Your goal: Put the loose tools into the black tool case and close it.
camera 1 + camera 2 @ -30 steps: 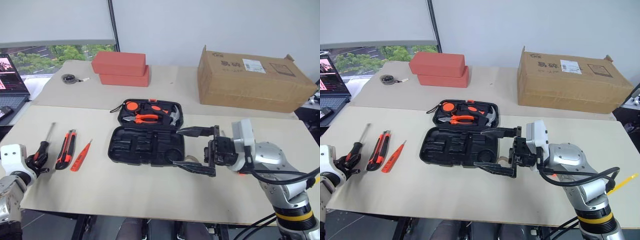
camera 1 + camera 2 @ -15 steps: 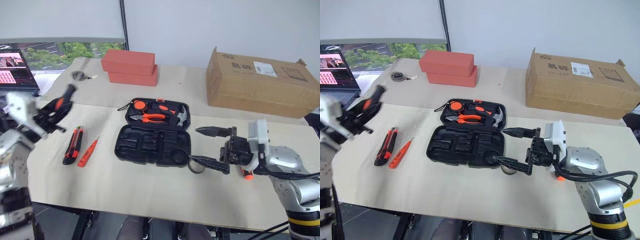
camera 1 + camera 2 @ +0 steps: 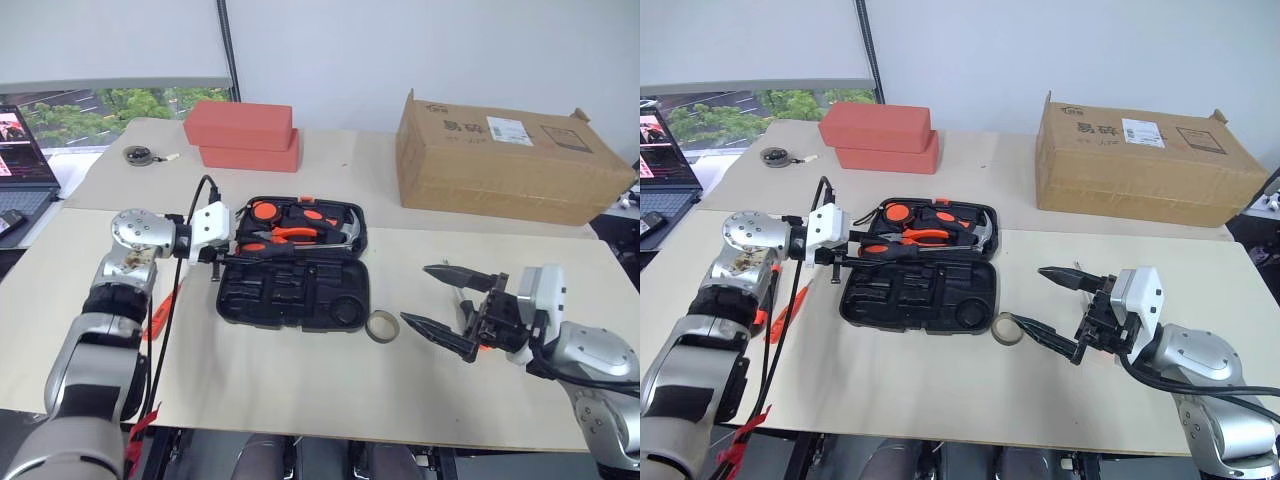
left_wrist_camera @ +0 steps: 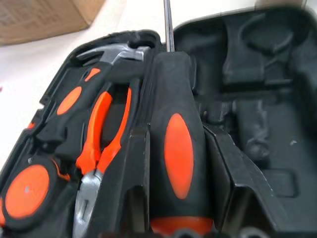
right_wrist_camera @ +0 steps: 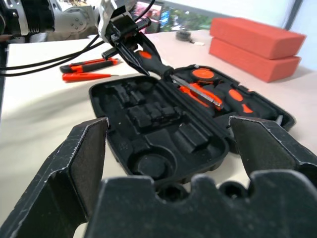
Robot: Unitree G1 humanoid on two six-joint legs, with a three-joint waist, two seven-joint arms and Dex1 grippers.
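An office or lab test space is suggested: a plain white wall (image 3: 420, 40) is seen behind a board-topped table (image 3: 300, 380), on which an open laptop (image 3: 20, 165), two stacked red boxes (image 3: 243, 135) and a labelled cardboard box (image 3: 510, 160) are set.

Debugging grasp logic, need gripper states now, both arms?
Left gripper: shut on screwdriver, over the open case.
Right gripper: open, empty, beside the tape ring.
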